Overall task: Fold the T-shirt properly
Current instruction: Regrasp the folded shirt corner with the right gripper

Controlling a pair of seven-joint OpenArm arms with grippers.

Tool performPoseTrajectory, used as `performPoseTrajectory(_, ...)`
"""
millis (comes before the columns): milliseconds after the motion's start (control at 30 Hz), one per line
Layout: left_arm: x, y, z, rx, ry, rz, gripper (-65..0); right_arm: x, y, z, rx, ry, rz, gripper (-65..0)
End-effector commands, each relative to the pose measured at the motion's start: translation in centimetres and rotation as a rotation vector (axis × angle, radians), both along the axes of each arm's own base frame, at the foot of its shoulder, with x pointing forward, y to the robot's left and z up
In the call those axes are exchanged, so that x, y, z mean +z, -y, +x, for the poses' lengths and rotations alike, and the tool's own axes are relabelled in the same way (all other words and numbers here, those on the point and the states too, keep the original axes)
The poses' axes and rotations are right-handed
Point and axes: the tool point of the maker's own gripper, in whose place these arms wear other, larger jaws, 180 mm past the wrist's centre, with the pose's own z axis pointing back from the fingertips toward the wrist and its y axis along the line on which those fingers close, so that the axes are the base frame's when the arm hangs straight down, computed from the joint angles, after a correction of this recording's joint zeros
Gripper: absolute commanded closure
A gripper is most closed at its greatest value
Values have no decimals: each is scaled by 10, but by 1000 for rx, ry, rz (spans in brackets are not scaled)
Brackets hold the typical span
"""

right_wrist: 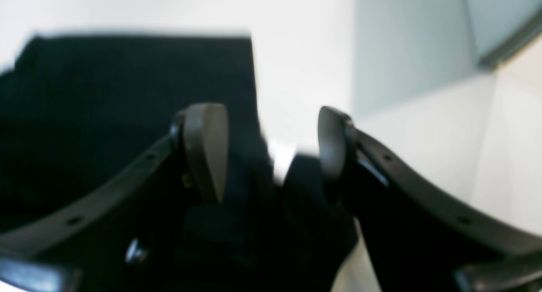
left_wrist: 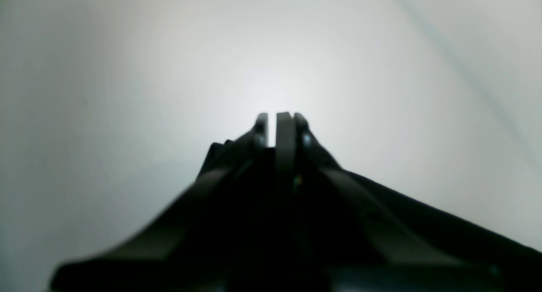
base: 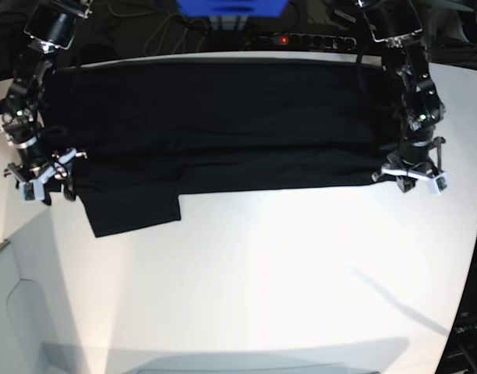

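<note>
The black T-shirt (base: 223, 117) lies spread across the far half of the white table (base: 262, 273), folded lengthwise, with a sleeve (base: 133, 206) sticking out toward the front at the left. No label or print shows. My right gripper (base: 44, 178) is at the shirt's left end. In the right wrist view it (right_wrist: 271, 148) is open, with black fabric (right_wrist: 127, 93) under it and between its fingers (right_wrist: 207, 148). My left gripper (base: 410, 175) is at the shirt's right end. In the left wrist view it (left_wrist: 277, 118) is shut on the black fabric, and I see cloth at its tips.
A power strip (base: 301, 39) and cables lie behind the table's far edge. The table's left edge (right_wrist: 353, 71) drops to a grey floor close to my right gripper. The table's right edge (base: 476, 195) runs close to my left gripper.
</note>
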Motion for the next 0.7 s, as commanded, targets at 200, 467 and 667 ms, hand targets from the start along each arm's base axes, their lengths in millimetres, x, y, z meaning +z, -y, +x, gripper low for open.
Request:
performPoseTrajectory(200,16,-5,5,0,48,27,0,19,-6,32,32,70,24,-350)
performPoseTrajectory(467,16,-8,3,5,43,34,0,-23,-25,45,87,-44,86,-350)
performPoseTrajectory(667,15,-8,2,5,40,36,0,-41,-23,56,63,-90,142,-350)
